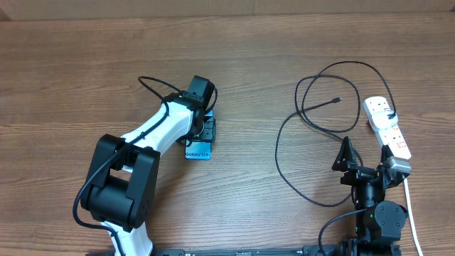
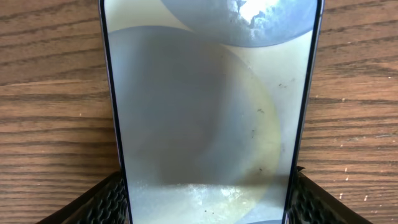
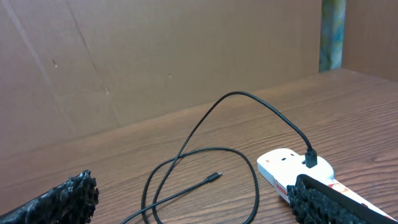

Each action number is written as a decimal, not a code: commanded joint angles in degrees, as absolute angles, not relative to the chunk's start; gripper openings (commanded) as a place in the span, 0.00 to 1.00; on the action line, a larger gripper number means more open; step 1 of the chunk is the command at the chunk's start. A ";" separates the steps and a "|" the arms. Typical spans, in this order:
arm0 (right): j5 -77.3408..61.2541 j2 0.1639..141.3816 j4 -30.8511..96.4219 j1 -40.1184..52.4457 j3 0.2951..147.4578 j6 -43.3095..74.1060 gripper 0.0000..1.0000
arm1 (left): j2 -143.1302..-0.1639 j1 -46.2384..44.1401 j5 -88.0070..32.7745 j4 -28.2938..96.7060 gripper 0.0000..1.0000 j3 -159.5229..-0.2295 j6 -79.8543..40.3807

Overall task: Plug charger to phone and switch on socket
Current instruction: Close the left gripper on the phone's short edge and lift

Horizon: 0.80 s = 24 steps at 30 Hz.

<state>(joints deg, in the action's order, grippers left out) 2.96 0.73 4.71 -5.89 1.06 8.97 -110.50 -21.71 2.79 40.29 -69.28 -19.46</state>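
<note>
Phone (image 1: 198,151) is seen lying flat on a wooden table (image 1: 71,71), left of centre in the overhead view, its light-blue screen lettered "Galaxy S24". Most of it is covered by the left gripper (image 1: 202,129), which is lowered over it from the white and black arm. In the left wrist view the phone (image 2: 205,106) fills the frame, and one black ridged finger pad (image 2: 102,202) is seen at each lower corner, close against a long edge. The jaws are set astride the phone; whether they press on it cannot be told.

Well apart, in the right half of the overhead view, the charger (image 1: 276,153) is spread in wide loose loops. Its small connector tip (image 1: 338,99) lies free on the wood, near the socket (image 1: 387,126). The black plug (image 3: 310,158) is seated in a white adapter near the far end of the white strip, which lies at the right edge with its thick white cord (image 1: 409,206) led toward the bottom.

Just below the strip the right gripper (image 1: 370,162) is held with its jaws wide apart and nothing between them.
</note>
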 commanded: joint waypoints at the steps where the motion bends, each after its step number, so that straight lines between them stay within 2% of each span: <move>1: 2.66 0.34 4.47 -5.65 0.45 8.49 1.00 | -112.07 -21.63 2.92 40.60 0.56 -69.25 -21.12; 5: 2.66 0.34 4.47 -5.65 0.45 8.49 1.00 | -112.07 -21.63 2.90 40.69 0.52 -69.25 -22.35; 24: 2.66 0.34 4.47 -5.65 0.45 8.49 1.00 | -112.03 -21.61 2.59 41.34 0.52 -69.30 -23.22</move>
<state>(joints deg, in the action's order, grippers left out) 2.94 0.73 4.69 -5.91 1.06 8.97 -110.50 -21.74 2.79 40.75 -69.36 -21.34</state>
